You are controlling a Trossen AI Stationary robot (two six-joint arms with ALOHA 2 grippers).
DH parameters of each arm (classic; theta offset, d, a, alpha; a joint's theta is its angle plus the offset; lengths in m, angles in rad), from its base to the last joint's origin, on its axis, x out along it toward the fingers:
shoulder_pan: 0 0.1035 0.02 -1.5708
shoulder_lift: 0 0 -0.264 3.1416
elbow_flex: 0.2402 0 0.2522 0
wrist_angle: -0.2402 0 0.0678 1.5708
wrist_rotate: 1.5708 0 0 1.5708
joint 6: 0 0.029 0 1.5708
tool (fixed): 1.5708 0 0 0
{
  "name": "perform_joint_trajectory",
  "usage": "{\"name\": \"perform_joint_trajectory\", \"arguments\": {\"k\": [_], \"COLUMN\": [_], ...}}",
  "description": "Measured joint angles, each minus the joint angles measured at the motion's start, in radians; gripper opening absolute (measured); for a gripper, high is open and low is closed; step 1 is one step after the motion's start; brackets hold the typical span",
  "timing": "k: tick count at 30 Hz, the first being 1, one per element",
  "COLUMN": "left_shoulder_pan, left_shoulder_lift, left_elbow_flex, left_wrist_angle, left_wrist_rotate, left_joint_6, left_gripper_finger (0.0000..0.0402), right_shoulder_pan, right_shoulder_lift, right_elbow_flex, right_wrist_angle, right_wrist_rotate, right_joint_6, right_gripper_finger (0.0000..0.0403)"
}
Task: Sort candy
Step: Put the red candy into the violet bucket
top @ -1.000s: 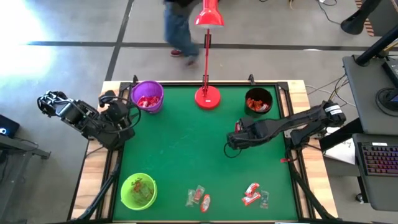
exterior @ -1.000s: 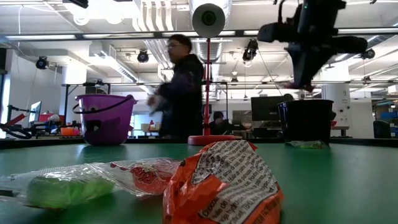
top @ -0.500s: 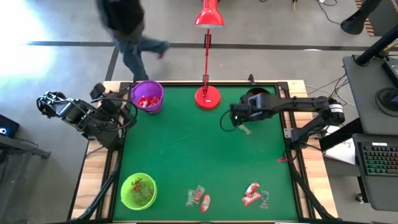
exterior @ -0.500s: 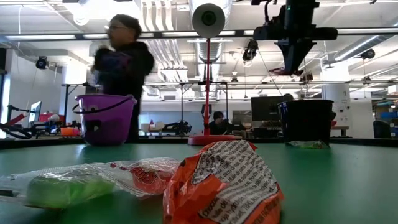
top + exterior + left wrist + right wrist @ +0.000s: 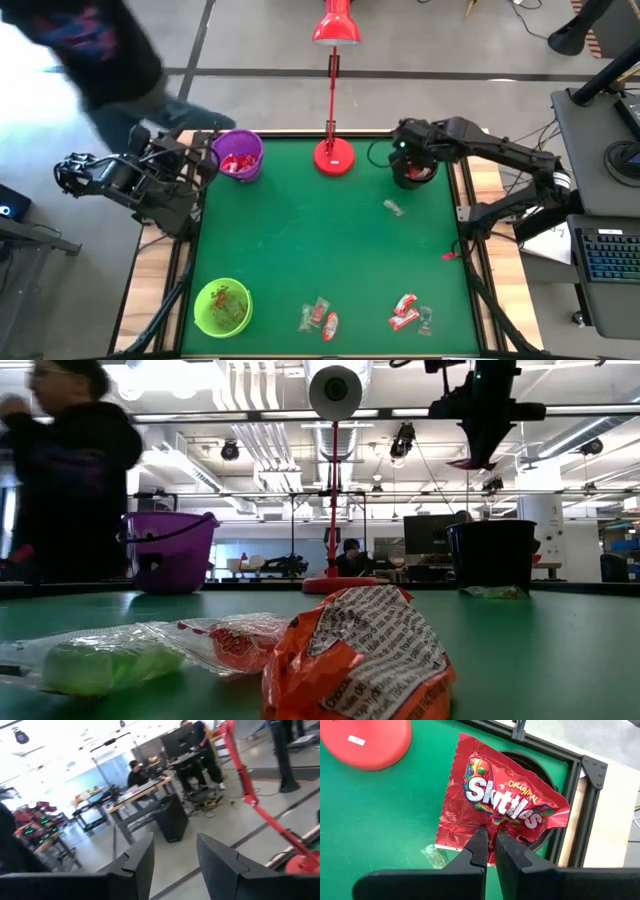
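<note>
Over the black cup [image 5: 416,165] at the far right corner of the green counter [image 5: 300,250], hanging in the air: the right tool [image 5: 489,851], pinching shut on a red Skittles bag [image 5: 500,807] by its bottom edge. Showing up high above the black cup in the low view too, with the red bag dangling under the dark arm. Sitting in the black cup already: some orange-red candy. Lying on the counter just beside that cup: one small clear wrapper [image 5: 393,207]. Waiting off the far left edge of the counter, near the purple bucket [image 5: 237,156]: the left tool [image 5: 172,862], standing part way open and holding nothing. Resting inside the purple bucket: red candy. Sitting at the near left corner: a green cup [image 5: 222,306] with a few sweets in it. Lying along the near edge, well apart from the cups: two little groups of candy, one near the middle [image 5: 319,316] and one more to the right [image 5: 409,312]. Standing at the far edge between the bucket and the black cup: a red lamp [image 5: 333,155]. Walking past behind the counter on the left: a person [image 5: 65,470] in dark clothes.
</note>
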Motion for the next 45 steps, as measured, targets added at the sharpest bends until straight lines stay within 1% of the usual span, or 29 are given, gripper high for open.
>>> {"name": "perform_joint_trajectory", "arguments": {"k": [5,7,9,14,16,18,22,26,31,36,39,42,45], "left_shoulder_pan": [0.084,0.117,0.15,0.216,0.226,0.228,0.229,0.236,0.261,0.263,0.263,0.264,0.264], "left_shoulder_lift": [0.0,0.0,0.0,0.0,-0.002,-0.003,-0.014,-0.032,-0.057,-0.056,-0.035,-0.009,0.015], "left_elbow_flex": [0.0,0.0,0.0,0.0,0.0,0.0,0.0,0.0,0.0,0.0,0.0,0.0,-0.006], "left_wrist_angle": [0.0,0.001,0.002,0.001,0.002,0.001,0.001,0.001,0.006,0.104,0.186,0.265,0.343], "left_wrist_rotate": [0.001,0.027,0.091,0.303,0.355,0.373,0.371,0.377,0.458,0.52,0.599,0.715,0.769], "left_joint_6": [-0.004,-0.004,-0.005,-0.006,-0.006,-0.01,-0.045,-0.108,-0.193,-0.215,-0.2,-0.118,-0.03], "left_gripper_finger": [0.013,0.013,0.013,0.013,0.013,0.013,0.013,0.0138,0.0159,0.0172,0.0173,0.0173,0.0173], "right_shoulder_pan": [-0.063,-0.071,-0.07,-0.065,-0.058,-0.056,-0.057,-0.058,-0.058,-0.055,-0.044,-0.026,-0.001], "right_shoulder_lift": [-0.014,-0.014,-0.013,-0.013,-0.013,-0.013,-0.013,-0.013,-0.012,0.001,0.023,0.061,0.101], "right_elbow_flex": [0.0,0.0,0.0,0.0,0.0,0.0,0.0,0.0,0.0,0.001,0.001,0.019,0.058], "right_wrist_angle": [0.055,0.109,0.174,0.322,0.359,0.388,0.418,0.478,0.609,0.692,0.724,0.734,0.736], "right_wrist_rotate": [-0.048,-0.066,-0.089,-0.148,-0.159,-0.162,-0.166,-0.184,-0.242,-0.265,-0.266,-0.269,-0.268], "right_joint_6": [-0.084,-0.121,-0.155,-0.199,-0.21,-0.216,-0.222,-0.249,-0.305,-0.331,-0.337,-0.346,-0.372], "right_gripper_finger": [0.0012,0.0012,0.0012,0.0012,0.0012,0.0012,0.0012,0.0012,0.0012,0.0012,0.0012,0.0012,0.0012]}}
